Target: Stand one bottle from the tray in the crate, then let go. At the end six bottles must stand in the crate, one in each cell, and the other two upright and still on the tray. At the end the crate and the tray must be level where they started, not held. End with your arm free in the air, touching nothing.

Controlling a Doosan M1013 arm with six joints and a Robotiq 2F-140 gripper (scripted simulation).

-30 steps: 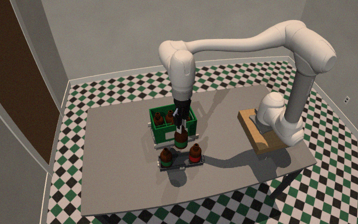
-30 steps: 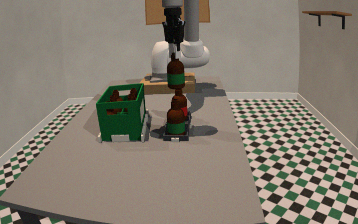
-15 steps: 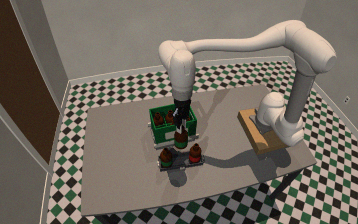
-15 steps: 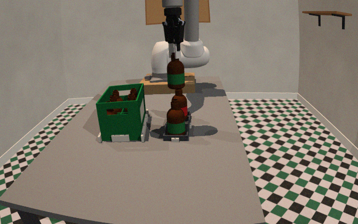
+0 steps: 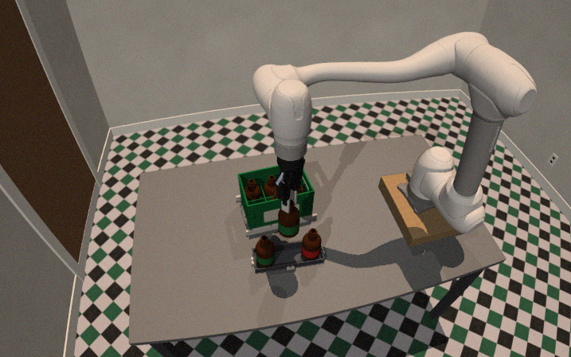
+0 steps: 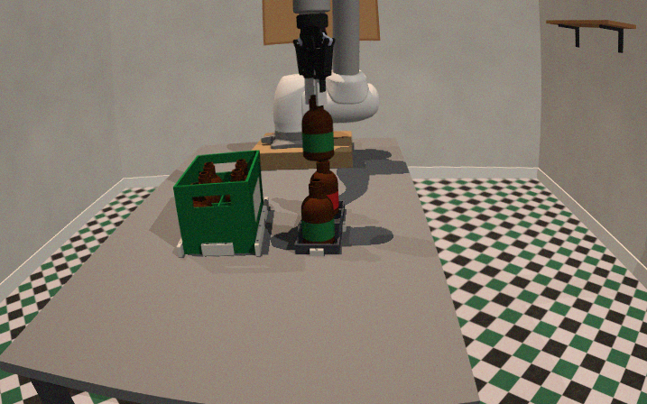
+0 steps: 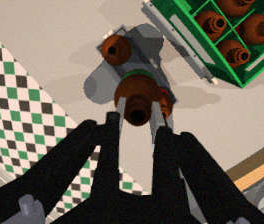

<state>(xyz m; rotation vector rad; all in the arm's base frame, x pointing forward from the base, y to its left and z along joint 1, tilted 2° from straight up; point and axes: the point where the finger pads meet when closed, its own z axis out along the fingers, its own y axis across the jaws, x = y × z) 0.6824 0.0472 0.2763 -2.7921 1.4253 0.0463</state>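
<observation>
My gripper (image 5: 286,202) is shut on the neck of a brown bottle with a green label (image 5: 288,222) and holds it upright in the air above the dark tray (image 5: 288,260). It also shows in the exterior view (image 6: 318,133) and the wrist view (image 7: 140,99). Two bottles stand on the tray: one with a green label (image 5: 264,250) and one with a red label (image 5: 310,244). The green crate (image 5: 275,200) stands just behind the tray and holds several brown bottles (image 7: 232,10).
The arm's base (image 5: 443,188) sits on a wooden plate (image 5: 413,210) at the table's right side. White brackets (image 6: 217,248) hold the crate's foot. The table edge lies near the tray's left side in the wrist view.
</observation>
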